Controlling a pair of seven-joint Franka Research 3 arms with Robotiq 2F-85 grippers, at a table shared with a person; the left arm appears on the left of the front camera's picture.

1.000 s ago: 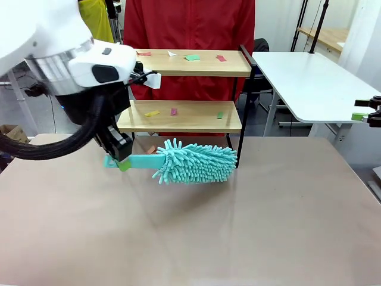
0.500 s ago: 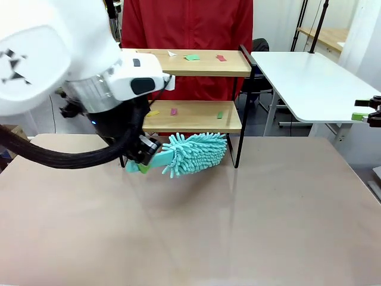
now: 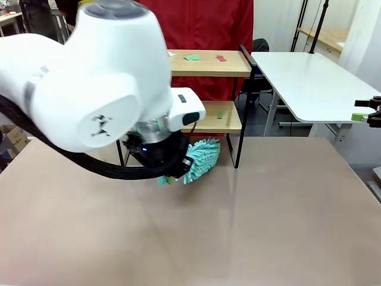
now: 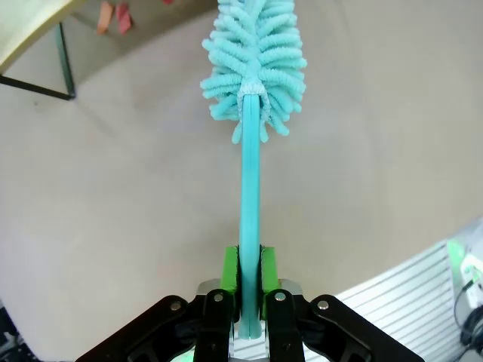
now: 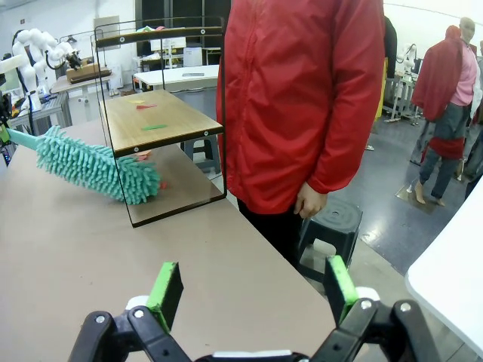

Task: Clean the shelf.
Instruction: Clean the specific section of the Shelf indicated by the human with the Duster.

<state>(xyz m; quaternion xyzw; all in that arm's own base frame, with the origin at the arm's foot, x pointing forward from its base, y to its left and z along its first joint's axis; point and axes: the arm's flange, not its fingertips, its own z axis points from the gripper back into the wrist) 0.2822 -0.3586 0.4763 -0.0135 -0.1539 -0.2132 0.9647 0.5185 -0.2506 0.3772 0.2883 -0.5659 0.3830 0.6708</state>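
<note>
My left arm [image 3: 101, 89] bulks across the front view and hides the left half of the shelf [image 3: 209, 62], which stands at the far edge of the table [image 3: 268, 208]. Seen from the wrist, my left pincer [image 4: 250, 264] is clenched on the handle of the teal duster [image 4: 254, 53]. The duster's fluffy head pokes under the shelf's lower board. Paper scraps [image 3: 191, 57] lie on the boards, and a person in a red jacket [image 3: 196, 24] stands behind. At far right, my right pincer [image 5: 253, 288], cut off by the front view's edge, is spread wide and grasps nothing.

Left claw [image 4: 250, 265] pinches the duster [image 4: 253, 53]; right claw [image 5: 253, 290] spread open.
</note>
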